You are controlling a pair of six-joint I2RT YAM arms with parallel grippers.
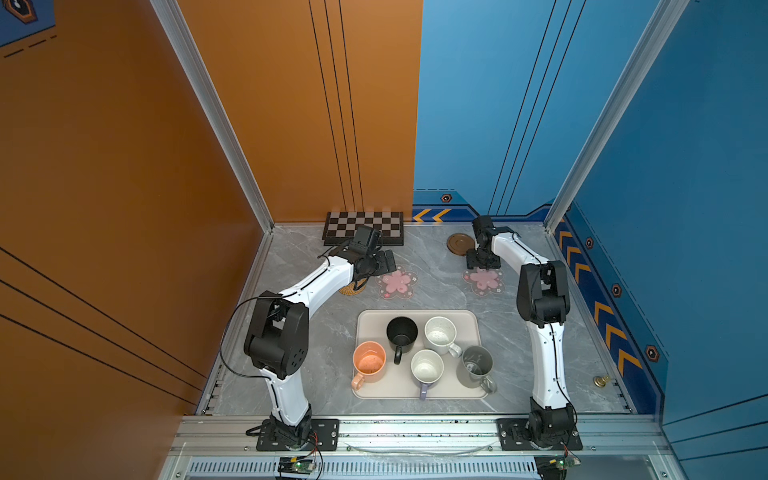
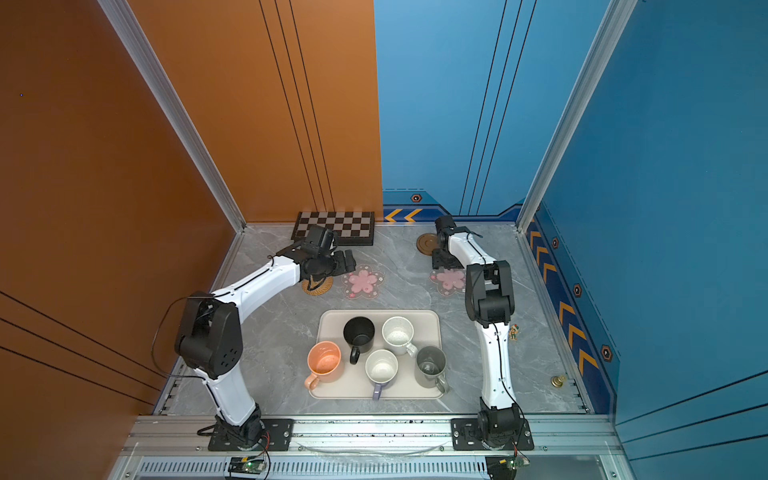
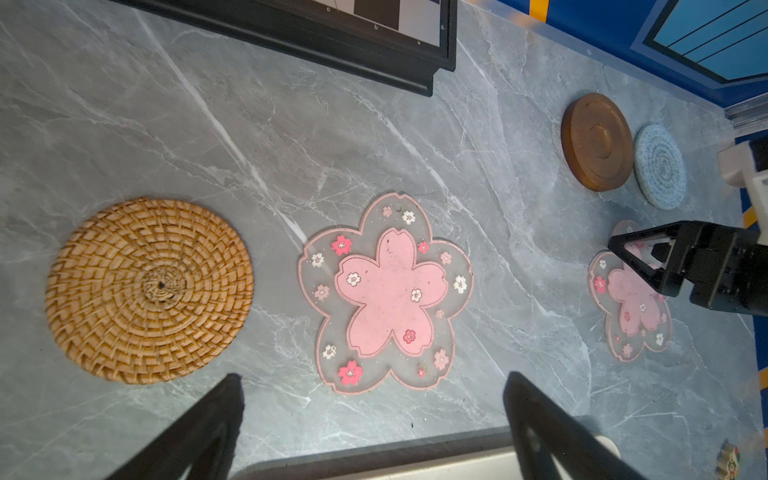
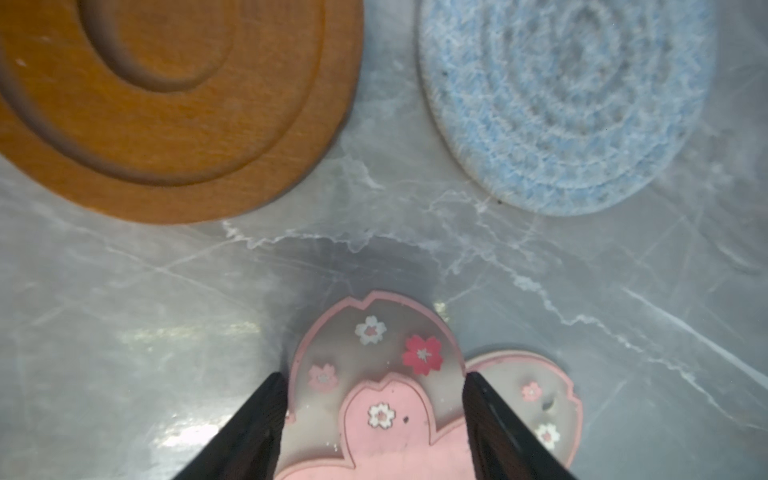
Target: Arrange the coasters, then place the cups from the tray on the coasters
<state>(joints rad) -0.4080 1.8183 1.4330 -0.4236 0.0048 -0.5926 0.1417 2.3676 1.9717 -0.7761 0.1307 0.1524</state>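
Five coasters lie behind the tray (image 1: 365, 318): tan rattan (image 3: 149, 291), a pink blossom (image 1: 397, 282), a second pink blossom (image 1: 484, 282), dark wood (image 1: 458, 242) and grey-blue woven (image 3: 659, 166). In both top views the right arm hides the grey-blue one. My left gripper (image 1: 384, 259) hovers open and empty near the left blossom. My right gripper (image 4: 375, 374) points down, its fingers part open astride one petal of the right blossom, which lies flat. On the tray stand the black (image 1: 402, 332), speckled (image 1: 440, 336), peach (image 1: 369, 361), lavender (image 1: 427, 365) and grey (image 1: 477, 365) cups.
A chessboard (image 1: 363, 232) lies against the back wall behind the left gripper. A small brass object (image 1: 600, 380) sits near the right wall, and a small figurine (image 2: 514, 332) stands beside the right arm. Walls close off the table at back, left and right.
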